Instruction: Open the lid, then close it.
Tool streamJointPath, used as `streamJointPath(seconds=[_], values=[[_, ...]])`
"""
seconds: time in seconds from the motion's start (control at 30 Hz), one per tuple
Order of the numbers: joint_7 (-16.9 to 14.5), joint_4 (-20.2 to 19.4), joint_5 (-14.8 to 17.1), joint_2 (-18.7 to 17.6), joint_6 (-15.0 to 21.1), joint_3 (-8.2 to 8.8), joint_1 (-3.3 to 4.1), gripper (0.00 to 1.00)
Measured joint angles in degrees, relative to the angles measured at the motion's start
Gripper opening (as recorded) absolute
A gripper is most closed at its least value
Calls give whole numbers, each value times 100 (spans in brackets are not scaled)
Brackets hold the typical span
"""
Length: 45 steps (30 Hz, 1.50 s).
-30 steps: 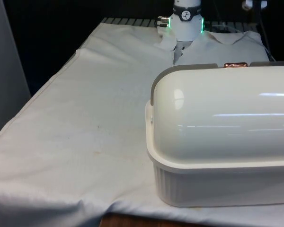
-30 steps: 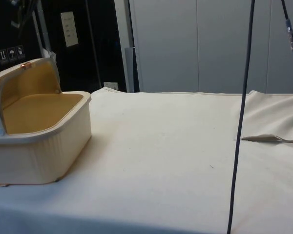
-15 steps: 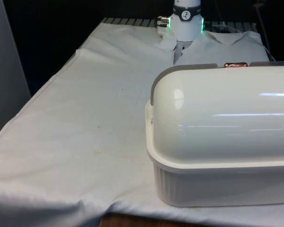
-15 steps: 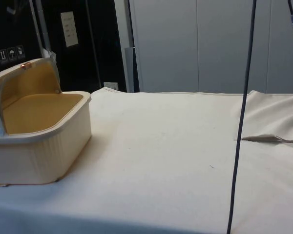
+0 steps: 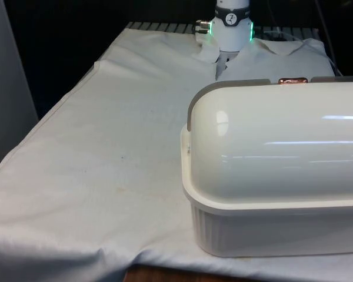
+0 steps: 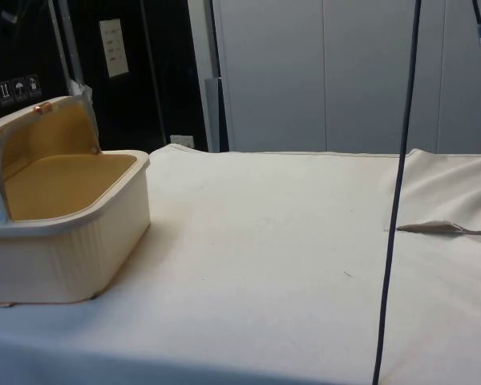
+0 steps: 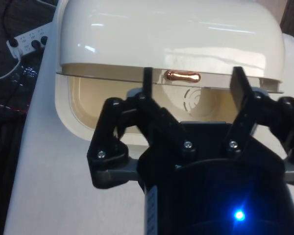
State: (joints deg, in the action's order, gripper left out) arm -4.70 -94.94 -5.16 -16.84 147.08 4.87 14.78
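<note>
The bread box (image 6: 60,220) stood at the table's (image 6: 289,265) corner at the left of the side view, its ribbed cream tub open towards the table's middle. Its domed lid (image 6: 32,132) was rolled up and back, which left the tan inside bare, so the opening half of the task looked done and the closing half was in hand. In the front view the bread box turned its glossy back to the camera near the table's front right corner, with the copper handle (image 5: 292,80) just showing over the lid's top edge.

In the wrist view the tool (image 7: 191,90) hung in front of the open mouth, its fingers (image 7: 147,83) spread wide with nothing between them, and the handle sat in the gap, a little towards one finger. It was apart from the lid, not touching it.

To close the lid well, the tool would probably do best to meet the lid's front edge or the handle squarely, then follow the lid's curved path forward and down rather than push straight. A straight shove risked sliding the light box across the cloth (image 5: 106,147). A slow finish would let the lid seat on the tub's rim without bouncing.
</note>
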Motion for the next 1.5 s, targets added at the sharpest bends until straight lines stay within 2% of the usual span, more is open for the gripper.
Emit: streamJointPath(seconds=[0.13, 0.37, 0.83, 1.23, 1.3, 1.37, 1.4, 1.43, 1.47, 1.5], values=[[0, 0, 0, -23, 34, -17, 0, 100], [0, 92, 0, -103, 80, -11, -11, 100], [97, 808, 6, -699, 57, 34, -57, 100], [309, 940, 11, -985, 138, 69, -103, 100], [321, 940, 11, -991, 138, 63, -97, 96], [344, 940, 11, -1008, 138, 63, -97, 86], [355, 934, 11, -1014, 138, 63, -97, 80], [355, 934, 11, -1014, 138, 63, -97, 69], [361, 934, 11, -1014, 138, 63, -97, 69], [367, 934, 11, -1020, 138, 63, -97, 65]])
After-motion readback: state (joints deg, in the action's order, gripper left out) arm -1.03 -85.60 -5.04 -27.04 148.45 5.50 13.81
